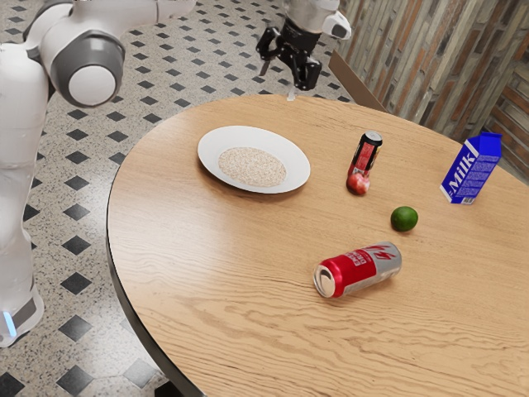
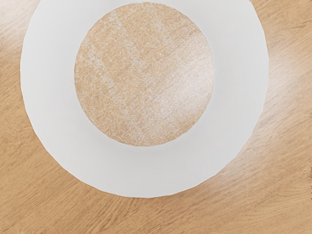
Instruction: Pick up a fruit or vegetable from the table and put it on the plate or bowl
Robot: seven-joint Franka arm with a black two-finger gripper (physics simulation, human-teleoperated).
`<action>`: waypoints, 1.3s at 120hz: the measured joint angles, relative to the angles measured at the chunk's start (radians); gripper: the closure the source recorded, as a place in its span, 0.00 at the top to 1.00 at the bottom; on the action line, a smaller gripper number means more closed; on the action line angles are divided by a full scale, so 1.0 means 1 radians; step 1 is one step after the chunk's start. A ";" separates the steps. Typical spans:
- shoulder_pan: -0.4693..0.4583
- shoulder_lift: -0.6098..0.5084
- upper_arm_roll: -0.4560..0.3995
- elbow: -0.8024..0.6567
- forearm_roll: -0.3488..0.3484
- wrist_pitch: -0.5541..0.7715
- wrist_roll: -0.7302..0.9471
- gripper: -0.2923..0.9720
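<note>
My gripper hangs spread and empty above the plate. The red fruit, seemingly an apple, touches a standing can; closing there could topple it.

One plate, two cans, one lime, one red fruit, one milk carton.

We read one word, "Milk", in white letters running up the side of the blue cardboard carton. The red aluminium can lying on its side bears a red zigzag mark, with no letters we can make out. The red label on the upright dark can is too small to read.
</note>
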 joint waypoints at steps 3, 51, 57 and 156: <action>0.000 0.003 0.000 0.002 0.001 0.007 -0.032 0.77; 0.006 0.266 -0.038 0.105 -0.107 0.339 -0.366 0.77; 0.008 0.295 -0.039 0.134 -0.140 0.364 -0.388 0.77; 0.036 0.457 -0.038 0.141 -0.293 0.573 -0.571 0.77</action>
